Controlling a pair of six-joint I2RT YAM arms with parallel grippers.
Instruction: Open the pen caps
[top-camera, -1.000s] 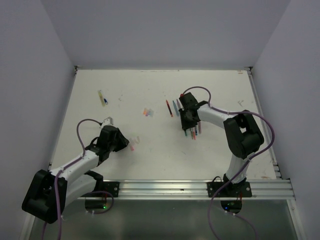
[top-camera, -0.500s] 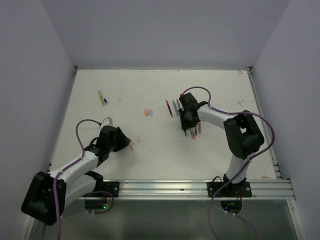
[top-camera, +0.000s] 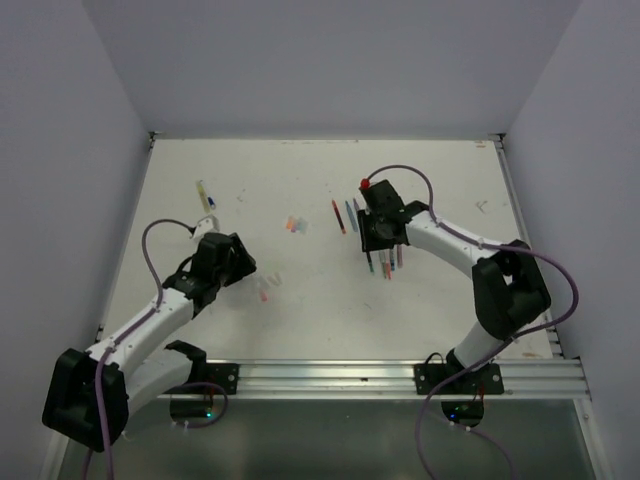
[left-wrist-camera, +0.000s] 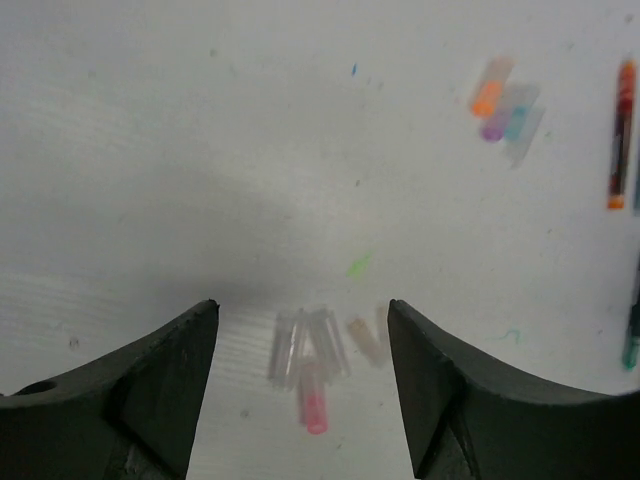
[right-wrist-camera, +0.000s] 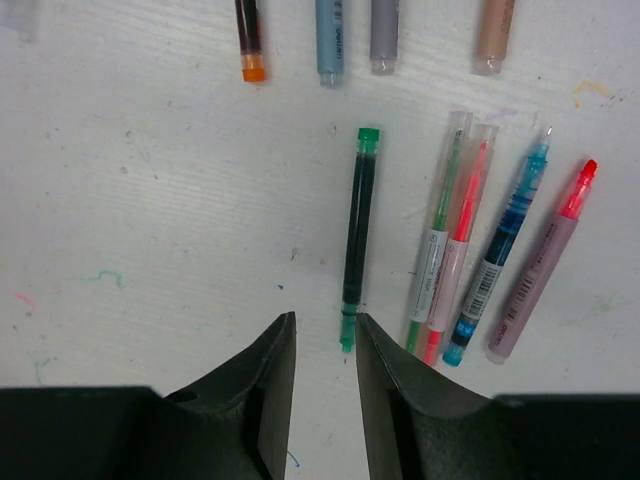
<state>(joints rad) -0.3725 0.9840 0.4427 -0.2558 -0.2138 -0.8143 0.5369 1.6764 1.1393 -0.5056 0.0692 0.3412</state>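
Several loose pen caps (left-wrist-camera: 305, 350) lie in a small pile on the white table, most of them clear, one pink (left-wrist-camera: 313, 408) and one tan (left-wrist-camera: 367, 340). My left gripper (left-wrist-camera: 302, 305) hangs over them, wide open and holding nothing; from above it (top-camera: 250, 268) stands just left of the pile (top-camera: 265, 291). My right gripper (right-wrist-camera: 326, 320) is open by a narrow gap. The tip of a dark green pen (right-wrist-camera: 358, 235) lies flat on the table just ahead of that gap, touching neither finger. In the top view this gripper (top-camera: 380, 242) is over the pens (top-camera: 387, 264).
Beside the green pen lie more pens (right-wrist-camera: 470, 240), two under clear caps. A row of pen ends (right-wrist-camera: 330, 40) lies beyond. Orange, purple and teal caps (left-wrist-camera: 505, 100) lie farther off, with a red pen, a yellow pen and a small blue one.
My left gripper has opened wide and risen, leaving the pink cap on the pile. The right gripper's jaws have parted a little, and that arm's elbow has swung right.
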